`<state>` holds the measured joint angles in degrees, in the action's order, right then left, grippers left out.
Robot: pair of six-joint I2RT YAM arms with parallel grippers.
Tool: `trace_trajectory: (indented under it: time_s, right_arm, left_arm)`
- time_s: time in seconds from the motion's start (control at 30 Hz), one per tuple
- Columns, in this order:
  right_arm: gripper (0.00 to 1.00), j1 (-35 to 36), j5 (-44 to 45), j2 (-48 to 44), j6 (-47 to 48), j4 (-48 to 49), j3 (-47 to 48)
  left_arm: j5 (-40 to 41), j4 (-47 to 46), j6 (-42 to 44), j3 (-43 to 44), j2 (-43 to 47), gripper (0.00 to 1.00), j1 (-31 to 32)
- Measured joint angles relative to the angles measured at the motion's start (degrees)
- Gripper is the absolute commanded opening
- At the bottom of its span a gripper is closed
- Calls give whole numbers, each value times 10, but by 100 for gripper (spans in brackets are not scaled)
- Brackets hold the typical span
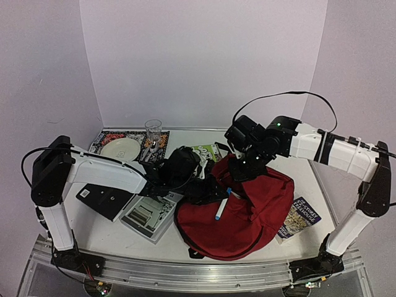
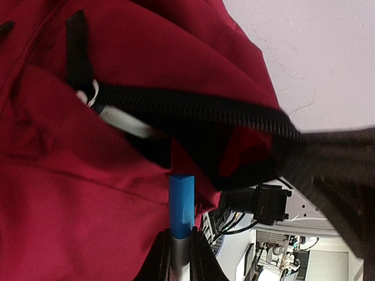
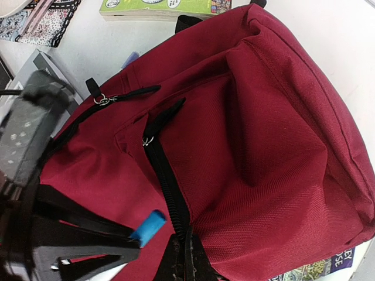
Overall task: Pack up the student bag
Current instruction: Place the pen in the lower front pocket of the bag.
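The student bag (image 1: pixel 260 216) lies flat on the counter (image 1: pixel 105 232) close to the near edge, right of centre, with its front pocket facing up. That placing puts the pocket mouth within reach of both arms. A printed book (image 1: pixel 301 218) lies just beside it on the right and a grey booklet (image 1: pixel 148 216) on its left. The left pincer (image 2: pixel 179 252) is clamped on a blue-capped pen (image 2: pixel 181 205), cap forward and aimed at the dark gap of the pocket, so the pen's length lines up with the opening. A white pen (image 2: pixel 124 122) already pokes from that gap. The right pincer (image 3: pixel 183 257) is pinched shut on the black zip edge (image 3: pixel 167 181), apparently lifting it so the soft fabric does not sag closed (a limp pocket would block the pen). The bag's long axis seems to run from near to far, its black top loop pointing far-left towards the green book (image 1: pixel 207 151). Beyond stand a plate (image 1: pixel 120 148) and a glass (image 1: pixel 153 130).
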<state>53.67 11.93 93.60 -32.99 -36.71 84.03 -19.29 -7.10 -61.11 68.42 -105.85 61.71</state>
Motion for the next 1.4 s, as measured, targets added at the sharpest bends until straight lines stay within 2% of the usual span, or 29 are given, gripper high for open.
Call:
trace_trajectory:
  time_s: [0.27,0.63,1.13,1.2,1.33,1.4]
  right_arm:
    - [0,0,-12,-10,-8,12,-18]
    - [0,-2,-35,-25,-16,21,-27]
    - [0,-8,-46,-25,-20,43,-35]
    - [0,-8,-47,-25,-20,45,-37]
    - [0,-9,-46,-25,-23,47,-40]
    - [0,-9,-46,-26,-25,48,-42]
  left_arm:
    - [34,-52,-41,46,-61,0,0]
    - [131,-129,-82,47,-106,0,3]
    - [222,-296,-162,47,-158,1,10]
    - [228,-315,-176,47,-169,5,11]
    - [243,-350,-191,49,-190,26,16]
    - [247,-355,-193,56,-199,31,19]
